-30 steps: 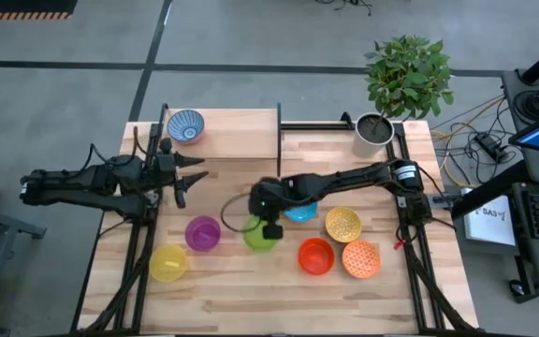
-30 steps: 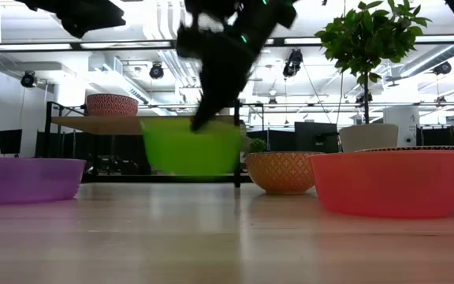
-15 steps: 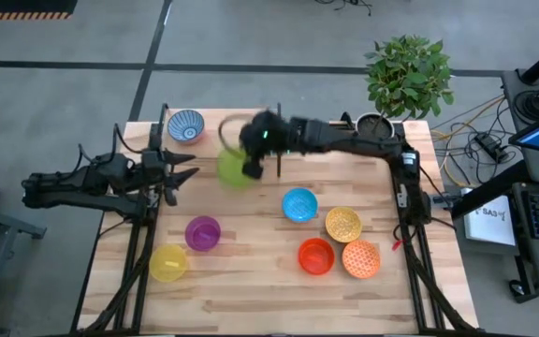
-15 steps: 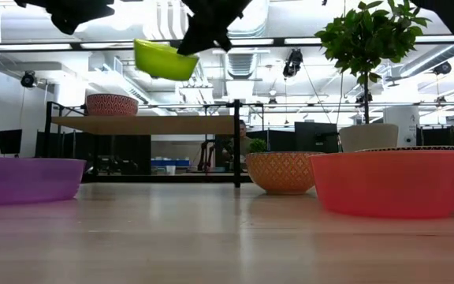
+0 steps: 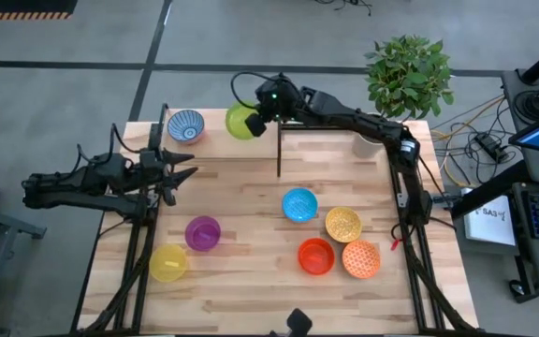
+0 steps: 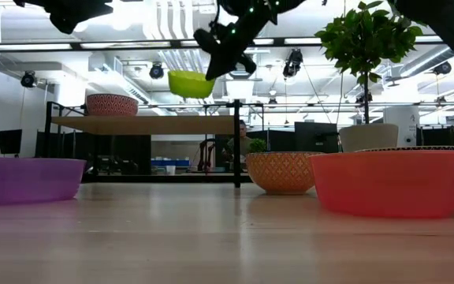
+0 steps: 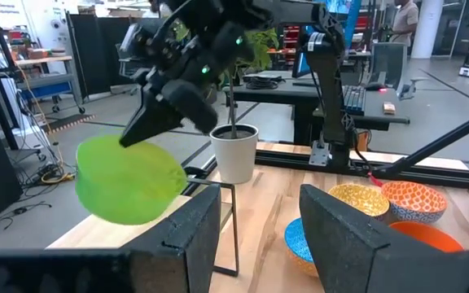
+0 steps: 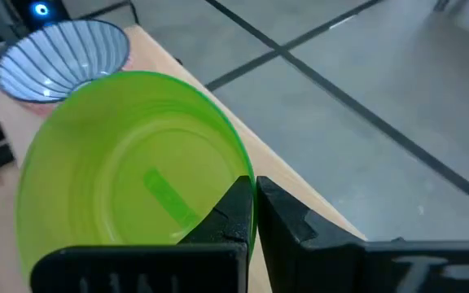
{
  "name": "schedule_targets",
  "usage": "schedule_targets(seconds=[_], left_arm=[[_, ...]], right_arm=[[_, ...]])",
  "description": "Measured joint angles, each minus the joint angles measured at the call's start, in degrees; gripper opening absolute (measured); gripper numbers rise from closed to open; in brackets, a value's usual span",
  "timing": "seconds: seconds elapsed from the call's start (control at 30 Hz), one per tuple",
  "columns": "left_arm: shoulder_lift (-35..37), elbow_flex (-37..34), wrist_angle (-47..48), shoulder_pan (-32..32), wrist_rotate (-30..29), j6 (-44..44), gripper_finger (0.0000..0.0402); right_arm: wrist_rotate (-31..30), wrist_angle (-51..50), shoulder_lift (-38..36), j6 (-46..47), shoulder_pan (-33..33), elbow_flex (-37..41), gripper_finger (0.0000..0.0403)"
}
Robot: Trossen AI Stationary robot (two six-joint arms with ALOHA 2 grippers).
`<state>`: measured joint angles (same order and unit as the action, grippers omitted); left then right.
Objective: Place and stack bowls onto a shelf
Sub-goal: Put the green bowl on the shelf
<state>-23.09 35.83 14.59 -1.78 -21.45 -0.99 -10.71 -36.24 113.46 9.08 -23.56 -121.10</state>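
Near bowls: The yellow bowl (image 5: 167,264), the red-orange bowl (image 5: 315,256) and the speckled orange bowl (image 5: 361,259) sit at the near side of the desk (image 5: 241,300). They wait there for their turn.
Middle bowls: A bit farther are the purple bowl (image 5: 202,233), the speckled yellow bowl (image 5: 342,225) and the light blue bowl (image 5: 299,204). They stand apart from each other, so I think each is easy to pick up alone.
My left jaws: My left gripper (image 5: 187,168) hangs over the left side of the desk, beside the shelf. Its jaws are partly open and hold nothing. It waits out of the way.
Shelf: The shelf (image 5: 241,143) stands at the far left of the desk. The blue-white patterned bowl (image 5: 186,125) sits on its left end.
My right jaws: My right gripper (image 5: 261,113) reaches across to the far edge of the shelf. Its jaws are pinched tight on the rim of the green bowl (image 5: 241,122).
Green bowl: It hangs in the air above the shelf, a little tipped, just right of the patterned bowl. I hold it by the rim so the bottom is free to go down flat.
Next, I think: Lower it onto the shelf, or into the patterned bowl to stack. It must go down level, or it could slide off the far edge.
Far away: A white plant pot (image 5: 374,131) stands at the far right corner.
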Motion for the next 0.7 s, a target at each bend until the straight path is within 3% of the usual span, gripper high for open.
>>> schedule_targets(seconds=[0.7], left_arm=[[-0.04, 0.00, 0.13, -0.01, -0.02, -0.22, 0.0152]], right_arm=[[0.17, 0.96, 4.34, -0.09, -0.39, -0.02, 0.0009]])
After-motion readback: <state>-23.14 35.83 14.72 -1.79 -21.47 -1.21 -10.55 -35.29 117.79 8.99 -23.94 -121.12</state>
